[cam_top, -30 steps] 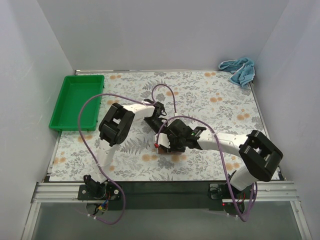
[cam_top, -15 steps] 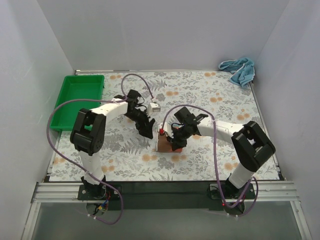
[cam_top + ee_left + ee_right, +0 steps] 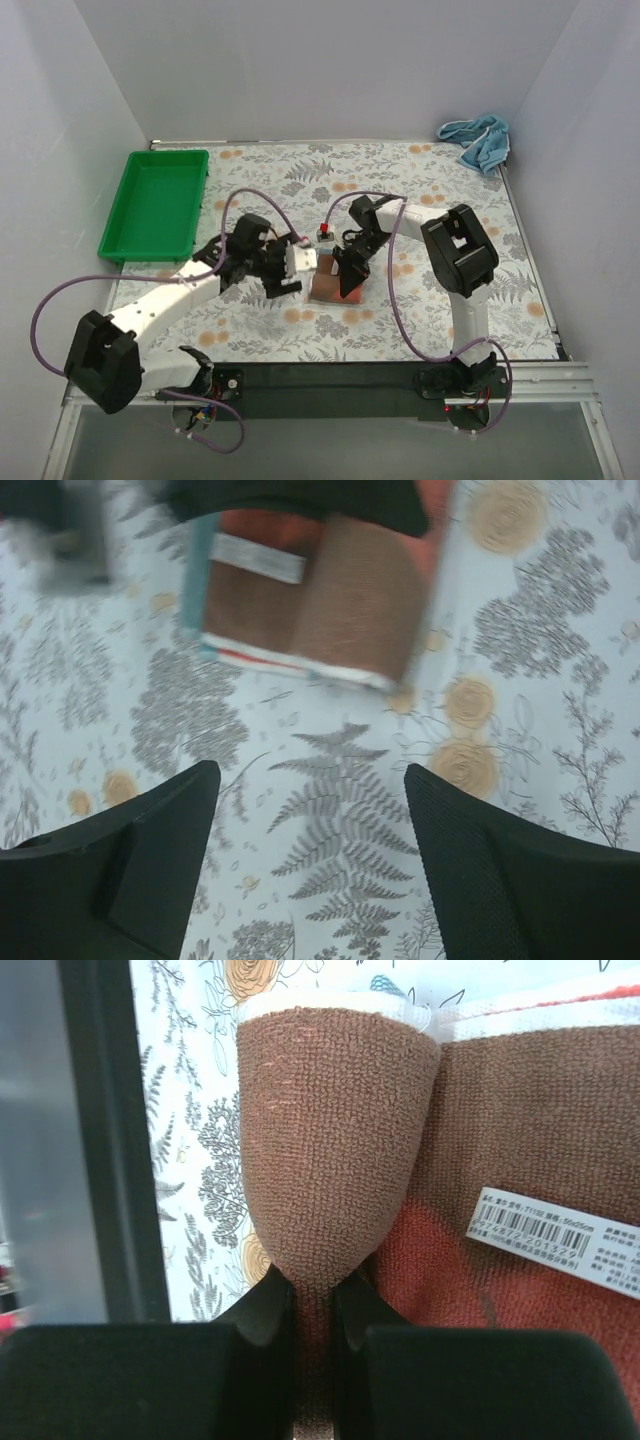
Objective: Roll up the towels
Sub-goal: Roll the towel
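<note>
Rust-coloured, looped terry, the brown towel (image 3: pixel 328 289) lay mid-desk (image 3: pixel 440 205), partly rolled: a plump cylinder beside a flat stretch bearing a white label (image 3: pixel 555 1235). The right end effector (image 3: pixel 312 1300) was pinched on the rolled fold. The left end effector (image 3: pixel 310 780) hung spread just beside it. Rolling onward likely needed an even turn. The light blue towel (image 3: pixel 478 140) sat crumpled far right.

Two towels (image 3: pixel 323 290) (image 3: pixel 480 140) — one tray (image 3: pixel 155 200) — two arms (image 3: pixel 160 300) (image 3: pixel 455 250).

Tray (image 3: pixel 150 200) far left, one towel (image 3: pixel 325 287) at centre, other towel (image 3: pixel 480 140) in far right corner
</note>
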`<action>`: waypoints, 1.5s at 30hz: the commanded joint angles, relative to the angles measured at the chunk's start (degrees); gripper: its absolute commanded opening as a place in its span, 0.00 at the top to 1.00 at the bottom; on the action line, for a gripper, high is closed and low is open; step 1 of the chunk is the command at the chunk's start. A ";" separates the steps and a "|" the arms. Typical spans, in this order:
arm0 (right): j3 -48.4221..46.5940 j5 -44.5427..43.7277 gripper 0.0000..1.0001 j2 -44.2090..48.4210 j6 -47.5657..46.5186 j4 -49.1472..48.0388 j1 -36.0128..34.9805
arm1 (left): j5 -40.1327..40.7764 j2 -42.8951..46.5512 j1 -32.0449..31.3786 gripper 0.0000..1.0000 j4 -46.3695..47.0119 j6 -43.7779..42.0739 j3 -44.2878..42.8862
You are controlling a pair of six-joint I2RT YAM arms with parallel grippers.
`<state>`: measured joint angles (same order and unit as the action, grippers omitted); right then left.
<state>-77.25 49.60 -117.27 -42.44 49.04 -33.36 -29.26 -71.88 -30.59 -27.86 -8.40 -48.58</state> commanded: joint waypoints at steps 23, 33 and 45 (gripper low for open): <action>-8.79 7.00 0.90 -15.00 -5.11 16.62 2.25 | 24.42 -17.78 -26.45 0.33 27.51 -12.60 7.53; -9.49 7.17 0.90 -15.97 -5.90 17.50 2.25 | 22.84 -8.28 -26.80 0.25 26.45 -12.87 8.59; -9.32 6.91 0.88 -16.06 -6.61 17.76 2.25 | 17.48 -18.12 -26.80 0.31 25.40 -11.37 5.25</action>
<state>-86.13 60.62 -131.63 -46.54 67.96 -30.50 -9.54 -89.01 -57.14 -1.76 -20.08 -41.47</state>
